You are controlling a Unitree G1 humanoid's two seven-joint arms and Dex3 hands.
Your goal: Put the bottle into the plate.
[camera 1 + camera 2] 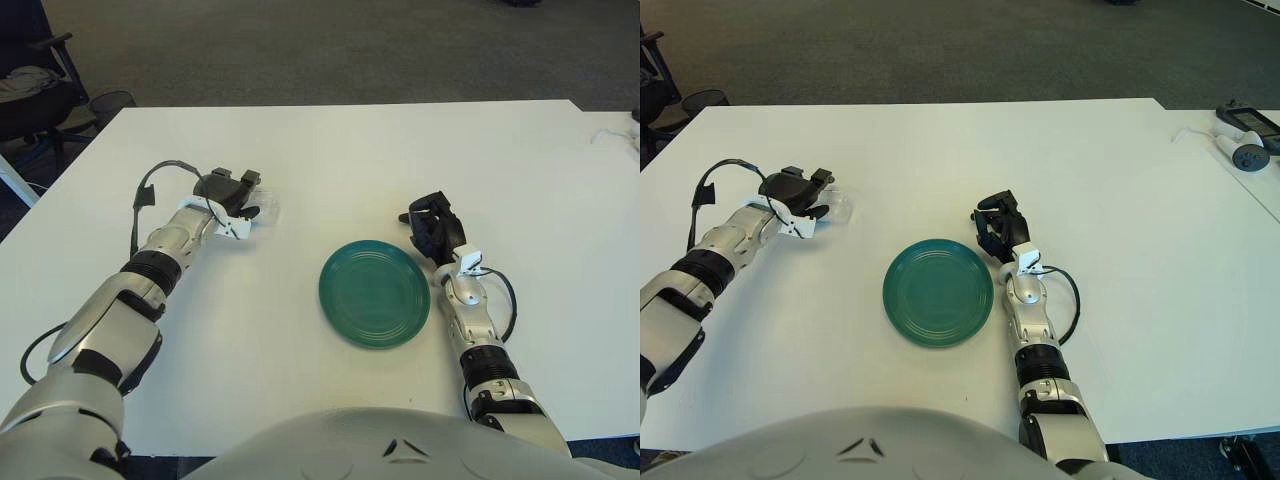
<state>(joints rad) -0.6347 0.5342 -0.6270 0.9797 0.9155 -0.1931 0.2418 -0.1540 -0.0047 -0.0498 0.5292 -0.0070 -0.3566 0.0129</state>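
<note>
A clear plastic bottle lies on its side on the white table, left of the green plate. My left hand is at the bottle's left end. Its dark fingers are spread around that end and have not closed on it. The bottle shows again in the right eye view, just right of the left hand. The plate holds nothing. My right hand shows beside the plate's upper right rim, fingers loosely bent and holding nothing.
The white table stretches far behind the plate. A black chair and a bin stand off its far left corner. A small table with controllers is at the far right.
</note>
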